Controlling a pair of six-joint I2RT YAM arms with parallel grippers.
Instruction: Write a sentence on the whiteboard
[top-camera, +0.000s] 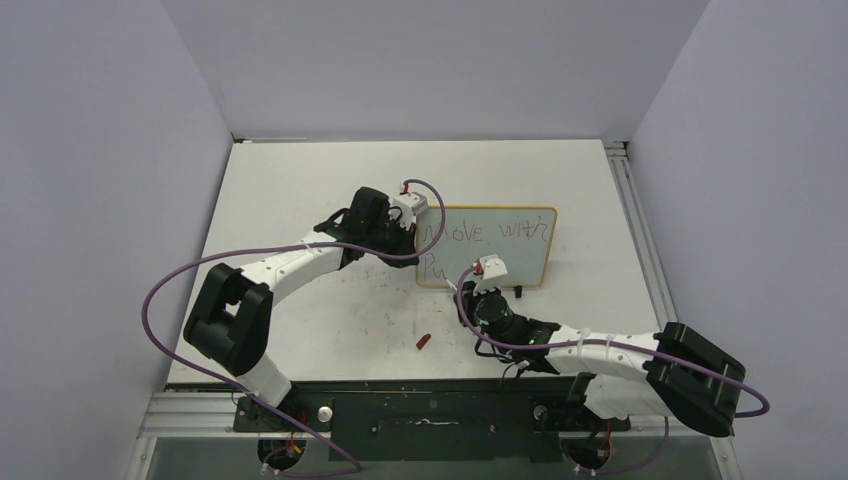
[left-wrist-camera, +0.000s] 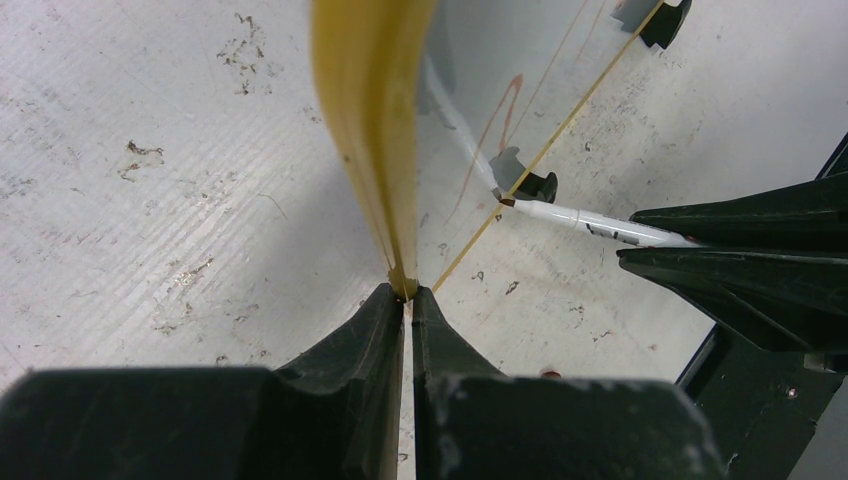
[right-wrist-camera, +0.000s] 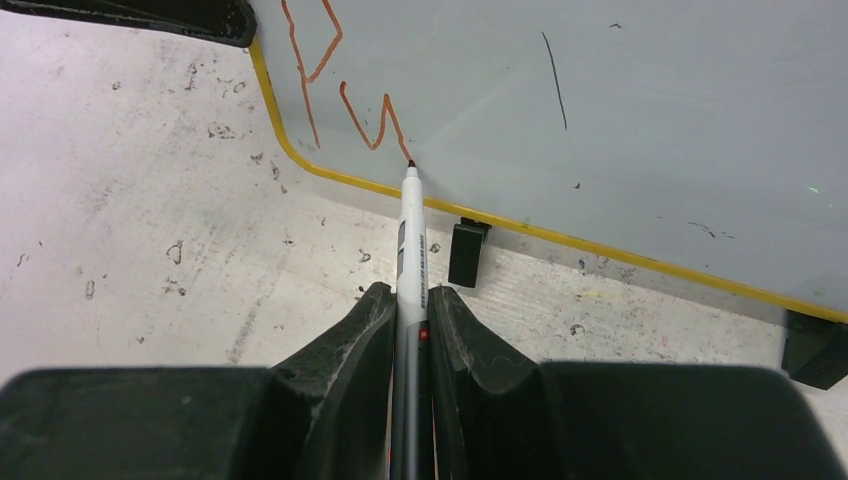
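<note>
— Where is the whiteboard?
— Centre right of the top view; the sentence stops at "Pu", lower left.
— Your fingers?
— My left gripper pinches its edge; my right gripper clamps the marker, tip touching the face.
— The danger?
— Pressing too hard, I think, can push the board and spoil the stroke.

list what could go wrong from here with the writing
1. The left pincer clamps only the thin yellow frame of the whiteboard, so writing pressure might pivot or slip the board.
2. The marker tip in the right pincer sits low, close to the bottom frame; downstrokes may run off the face.
</note>
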